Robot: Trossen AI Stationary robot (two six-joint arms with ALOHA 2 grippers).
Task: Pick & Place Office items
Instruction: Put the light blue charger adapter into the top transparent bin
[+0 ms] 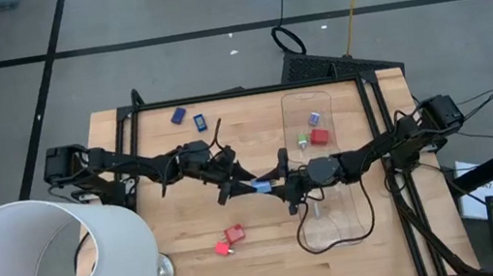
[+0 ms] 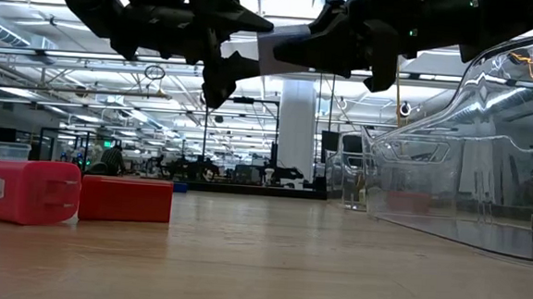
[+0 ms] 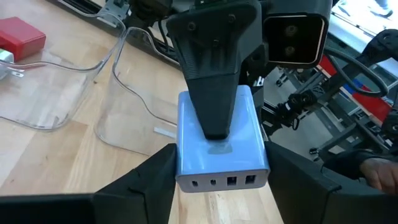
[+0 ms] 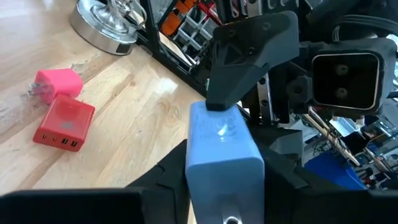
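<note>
A light blue block (image 1: pixel 262 187), one of the office items, hangs in mid-air over the table's middle, between my two grippers. My left gripper (image 1: pixel 250 184) comes at it from the table's left and my right gripper (image 1: pixel 275 187) from the right; both are shut on it. Two red pieces (image 1: pixel 230 239) lie on the wood near the front. Two dark navy pieces (image 1: pixel 187 118) lie near the far edge. Red, green and light blue pieces (image 1: pixel 312 132) sit in the clear tray (image 1: pixel 357 190). My left gripper pinches the light blue block's two narrow sides (image 3: pixel 185 149) between its fingers (image 3: pixel 146 186), at the end with the ports. The fingers come level from the table's left. The block is lifted clear of the table. My right gripper pinches the block's other end (image 4: pixel 214 143) between its two fingers (image 4: pixel 168 177), on the faces that my left gripper leaves free. One finger lies flat on the broad face (image 3: pixel 214 118). It comes level from the table's right.
A big white lampshade (image 1: pixel 41 271) and a metal lamp base (image 1: pixel 159 273) stand at the near left corner. The clear tray fills the table's right part. Bare wood lies between the red pieces and the tray.
</note>
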